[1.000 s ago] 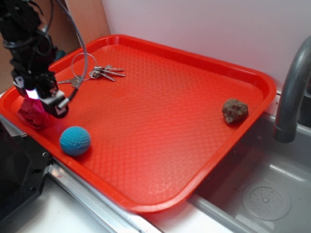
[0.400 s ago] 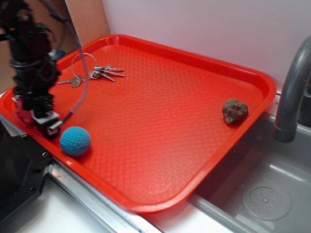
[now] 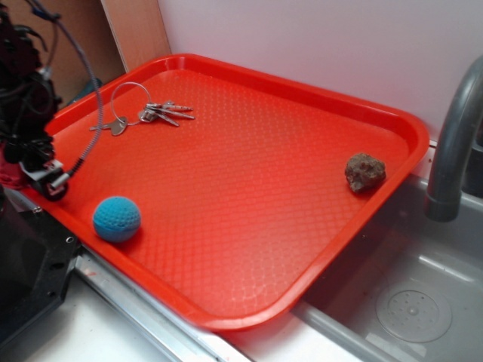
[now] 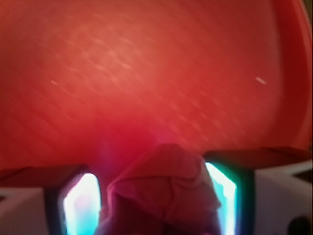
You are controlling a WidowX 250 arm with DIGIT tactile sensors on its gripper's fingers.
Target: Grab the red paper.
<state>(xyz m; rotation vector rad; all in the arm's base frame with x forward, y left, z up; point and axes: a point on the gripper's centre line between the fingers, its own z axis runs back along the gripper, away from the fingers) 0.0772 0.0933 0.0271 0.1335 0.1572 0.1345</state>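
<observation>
Now we see the claw [image 4: 159, 196] clamped on the red paper [image 4: 164, 188], a wrinkly dark-red wad, over the dimpled plastic tray [image 3: 249, 181] at its nine o'clock edge; a knobbly blue ball [image 3: 116, 219] sits nearby.

The tray's [image 3: 249, 188] wide middle lies open. Keys [image 3: 143, 113] sit near the far-left rim, a blue ball [image 3: 117, 219] by the near-left edge, a rock [image 3: 365, 172] at right (faucet [image 3: 453, 143] just beyond).
</observation>
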